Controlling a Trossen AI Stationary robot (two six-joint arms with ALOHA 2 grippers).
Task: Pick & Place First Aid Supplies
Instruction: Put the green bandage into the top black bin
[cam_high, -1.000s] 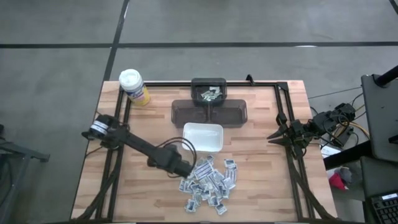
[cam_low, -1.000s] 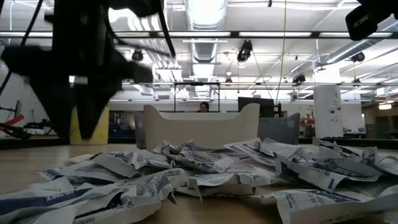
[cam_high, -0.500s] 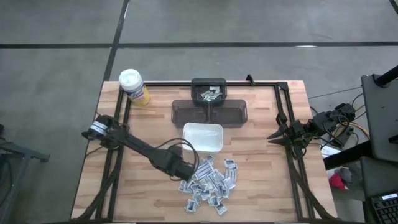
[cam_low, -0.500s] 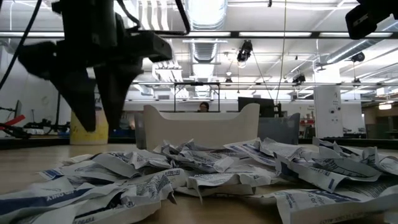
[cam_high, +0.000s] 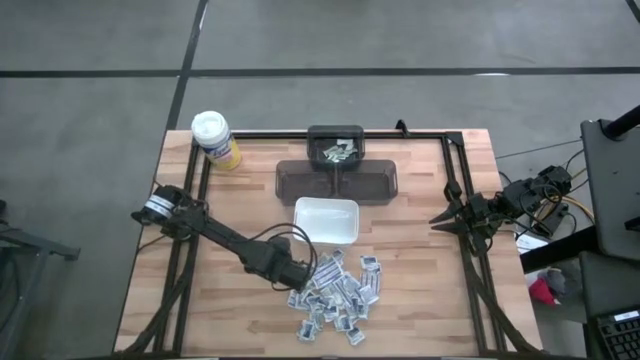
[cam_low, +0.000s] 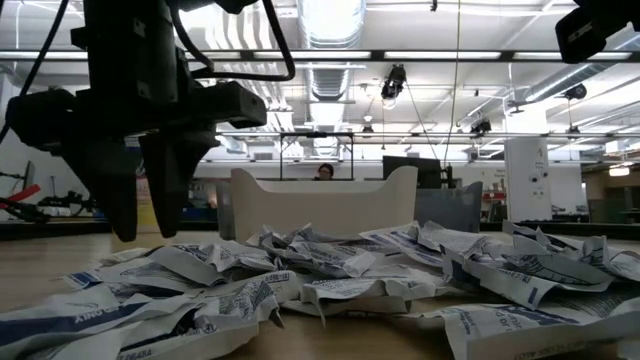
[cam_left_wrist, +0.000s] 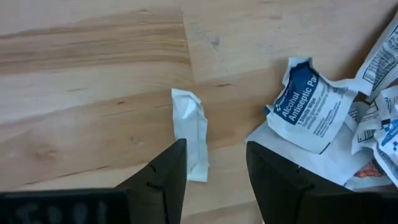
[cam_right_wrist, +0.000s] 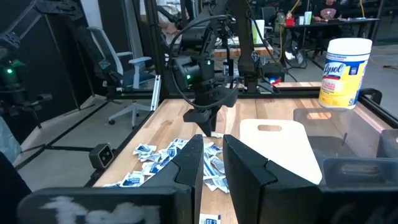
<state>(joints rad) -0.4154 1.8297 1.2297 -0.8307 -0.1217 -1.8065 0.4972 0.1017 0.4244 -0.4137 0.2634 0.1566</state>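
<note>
We see the first aid supplies (cam_high: 335, 295), small flat white and grey packets, heaped in a loose pile at lower centre of the high view, nearly all of them lying on the bare tabletop (cam_high: 420, 310). One white packet (cam_left_wrist: 189, 134) lies apart from the pile's edge in the left wrist view, just beyond the left end effector (cam_high: 300, 277), beside an alcohol antiseptic packet (cam_left_wrist: 309, 107). The left end effector's jaws stand apart with only wood and that stray packet showing between them, so it holds nothing; in the low view it hangs at the left of the frame, its tips just above the pile. The white dish (cam_high: 326, 219), just above the pile in the high view, looks empty. The small dark bin (cam_high: 336, 147) at upper centre already holds a few packets, and the wider dark tray (cam_high: 337, 181) below it shows none. We judge the task barely begun: a handful delivered, most of the pile left, and the next grasp not yet made. The right end effector (cam_high: 441, 219) waits at the right edge of the tabletop, its fingers only a narrow gap apart and gripping nothing. The yellow canister (cam_high: 214, 138) stands at upper left.
</note>
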